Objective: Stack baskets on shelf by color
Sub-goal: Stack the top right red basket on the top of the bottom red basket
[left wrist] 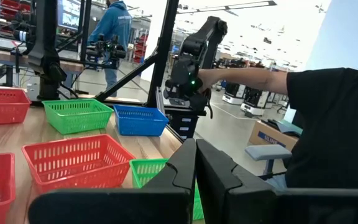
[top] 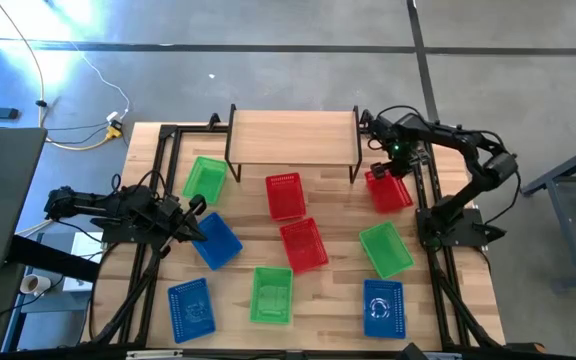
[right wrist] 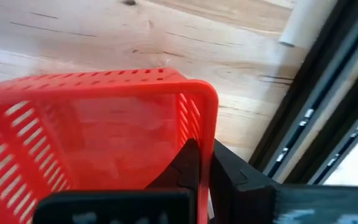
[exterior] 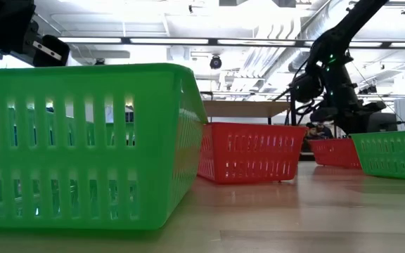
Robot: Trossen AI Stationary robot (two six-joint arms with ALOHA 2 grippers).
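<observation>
The shelf [top: 293,134] stands at the table's far middle with nothing on its plank. Nine baskets lie spread on the tabletop: three green [top: 205,180], three red [top: 285,195] and three blue [top: 215,240]. The third red basket [top: 390,192] sits at the far right beside the shelf's right legs, and my right gripper [top: 379,173] is shut on it. My left gripper [top: 194,208] waits shut and level at the table's left, above the blue basket there. My right gripper has the red basket by one wall's rim close to a corner [right wrist: 205,134], at the basket's far end toward the shelf. One finger [right wrist: 188,165] is inside and the other [right wrist: 235,180] outside. The fingers point steeply down from above. The basket's bottom rests on the table.
Black frame rails [right wrist: 319,106] run along the table's right edge just beside the held basket. The shelf's right legs [top: 356,165] stand close to its left. A person in a dark shirt [left wrist: 331,124] stands beyond the table's front side.
</observation>
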